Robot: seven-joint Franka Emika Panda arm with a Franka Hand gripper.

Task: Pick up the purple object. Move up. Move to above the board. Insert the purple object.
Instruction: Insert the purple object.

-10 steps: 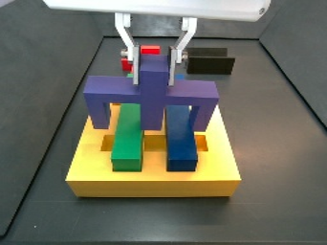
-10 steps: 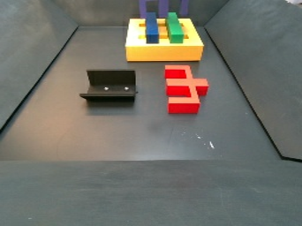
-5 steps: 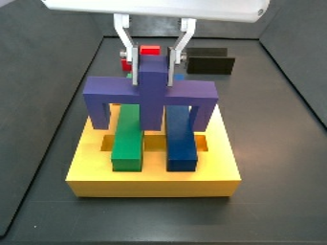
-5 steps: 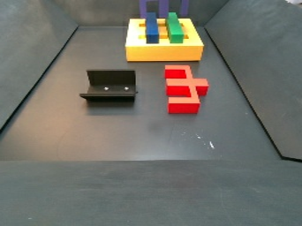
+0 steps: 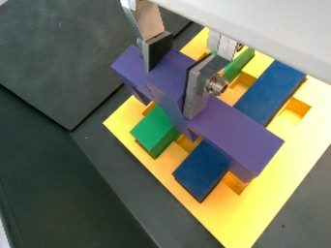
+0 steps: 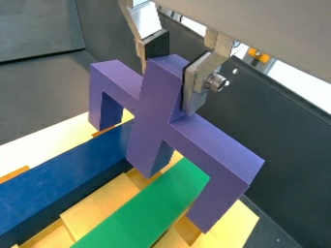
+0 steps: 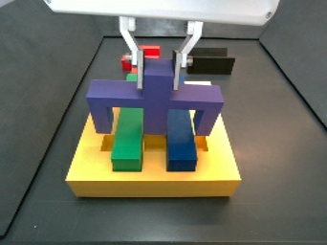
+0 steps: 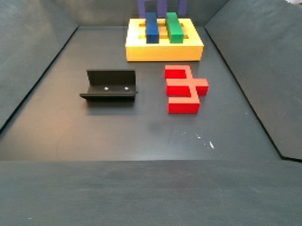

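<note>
The purple object is held over the far part of the yellow board, straddling the green bar and the blue bar; its legs hang a little above the board. My gripper is above it, shut on its raised middle stub. Both wrist views show the pads pressed on the two sides of the stub: gripper on the purple object, and gripper on the purple object. In a side view only the piece's legs show above the board; the gripper is out of frame there.
A red stepped block lies on the dark floor near the board. The fixture stands to its left. Both also show behind the gripper: the red block and the black fixture. Dark walls enclose the floor.
The purple object and the gripper have moved slightly sideways over the board. The red block and the fixture have not moved.
</note>
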